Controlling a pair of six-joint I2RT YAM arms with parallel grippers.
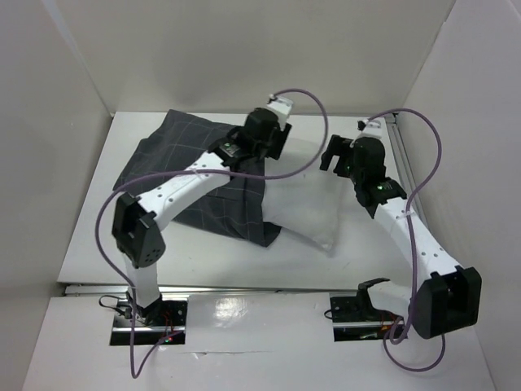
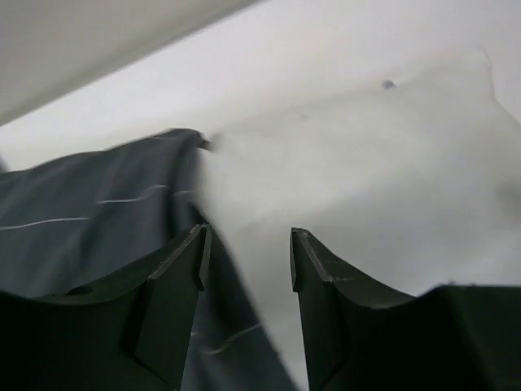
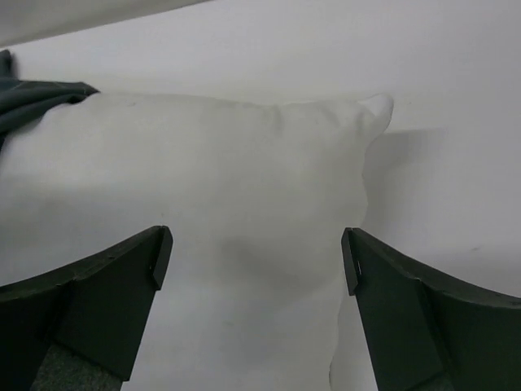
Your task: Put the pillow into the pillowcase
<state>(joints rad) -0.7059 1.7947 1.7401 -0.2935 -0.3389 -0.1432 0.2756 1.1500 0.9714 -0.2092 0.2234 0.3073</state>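
The dark grey checked pillowcase (image 1: 167, 155) lies at the back left of the table. The white pillow (image 1: 305, 204) lies to its right, its left part covered by the case's edge. My left gripper (image 1: 275, 145) is open over that edge; in the left wrist view the gripper (image 2: 248, 257) straddles the line where the pillowcase (image 2: 98, 212) meets the pillow (image 2: 366, 163). My right gripper (image 1: 334, 156) is wide open and empty over the pillow's right end; in the right wrist view the gripper (image 3: 256, 257) has the pillow (image 3: 228, 179) below and a bit of pillowcase (image 3: 32, 96) at far left.
White walls enclose the table on the left, back and right. A metal rail (image 1: 403, 155) runs along the right side. Purple cables (image 1: 305, 94) loop above both wrists. The pillow's pointed far corner (image 3: 378, 104) lies near bare table.
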